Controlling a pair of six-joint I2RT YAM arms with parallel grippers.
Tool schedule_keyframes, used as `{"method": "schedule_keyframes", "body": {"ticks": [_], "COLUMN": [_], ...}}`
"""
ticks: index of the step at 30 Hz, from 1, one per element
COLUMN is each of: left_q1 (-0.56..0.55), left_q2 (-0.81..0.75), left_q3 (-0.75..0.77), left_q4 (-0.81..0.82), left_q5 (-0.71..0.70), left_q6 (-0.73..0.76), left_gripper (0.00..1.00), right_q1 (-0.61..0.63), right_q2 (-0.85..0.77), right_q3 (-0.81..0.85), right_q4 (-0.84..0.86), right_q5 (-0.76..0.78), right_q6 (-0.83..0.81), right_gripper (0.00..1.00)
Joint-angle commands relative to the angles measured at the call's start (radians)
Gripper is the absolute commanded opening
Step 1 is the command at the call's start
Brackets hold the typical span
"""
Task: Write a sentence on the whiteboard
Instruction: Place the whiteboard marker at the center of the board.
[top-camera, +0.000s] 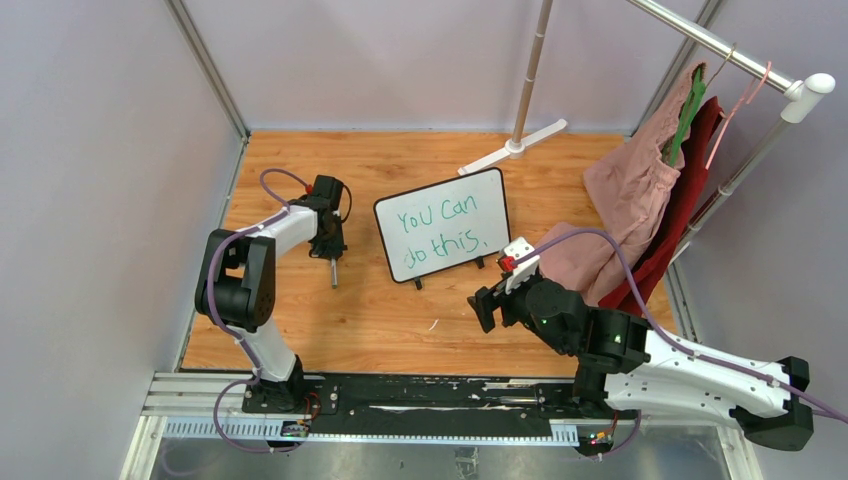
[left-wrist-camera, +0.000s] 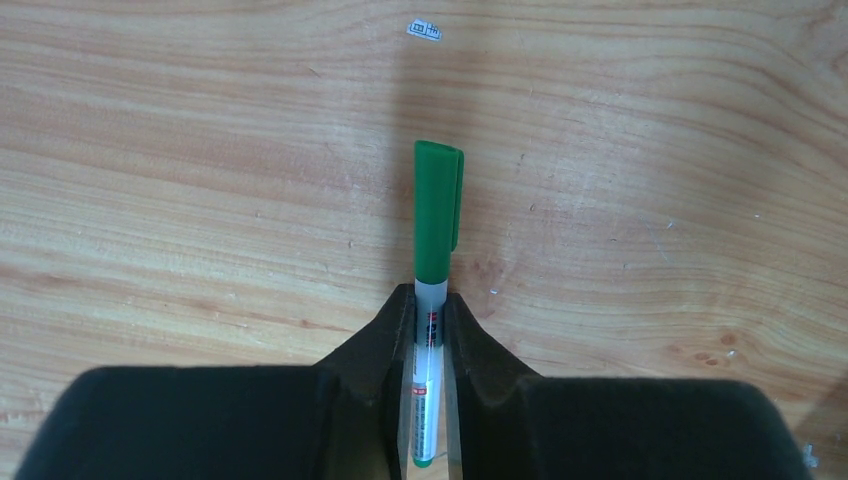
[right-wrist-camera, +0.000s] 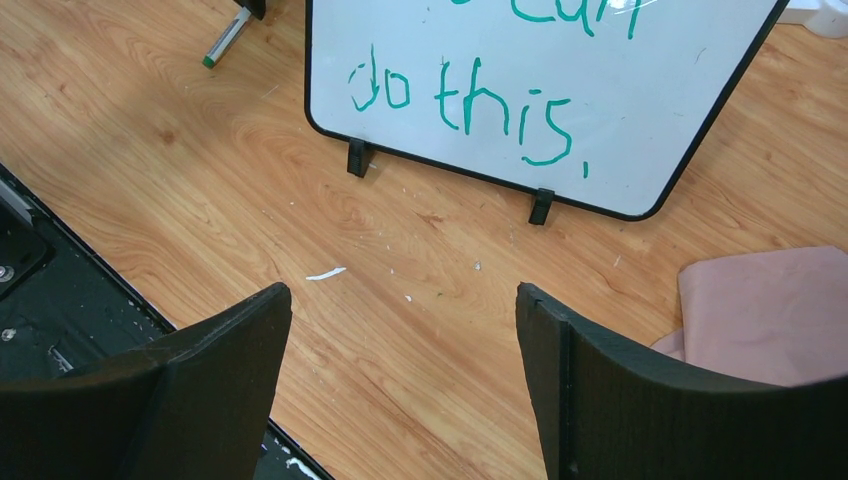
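My left gripper (left-wrist-camera: 430, 300) has its jaws close around a green marker (left-wrist-camera: 436, 210), red print unreadable; gripping or not, I can't tell. My right gripper (right-wrist-camera: 403, 300) gapes, empty. The whiteboard (top-camera: 492, 195) stands mid-table; its green sentence (top-camera: 440, 232) reads "You can do this."

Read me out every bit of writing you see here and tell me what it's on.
"You can do this." green sentence, two lines, on the whiteboard.
Print on the marker barrel: too small to read.
Small sticker on the table: too blurred to read.
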Motion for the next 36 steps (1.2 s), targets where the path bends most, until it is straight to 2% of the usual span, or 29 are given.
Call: {"method": "schedule_keyframes", "body": {"ticks": [1, 10, 16, 36], "left_q1": [0.007, 0.007, 0.007, 0.007], "left_q2": [0.024, 0.025, 0.026, 0.023], "left_q3": [-0.013, -0.017, -0.016, -0.020], "left_q4": [0.029, 0.029, 0.029, 0.024], "left_q5": [-0.011, -0.010, -0.015, -0.014], "left_q6": [0.005, 0.002, 0.002, -0.003], "left_gripper": [0.18, 0.30, 0.34, 0.37], "right_q1": [-0.010, -0.010, -0.011, -0.010], "right_q2": [-0.015, -0.032, -0.040, -0.064], "right_q3": [0.028, 0.025, 0.022, 0.004], "right_q4": [0.001, -0.004, -0.012, -0.018], "right_q5": [0.035, 0.042, 0.045, 0.050], "right_q6": [0.002, -0.005, -0.006, 0.001], "right_gripper": [0.85, 0.85, 0.85, 0.84]}}
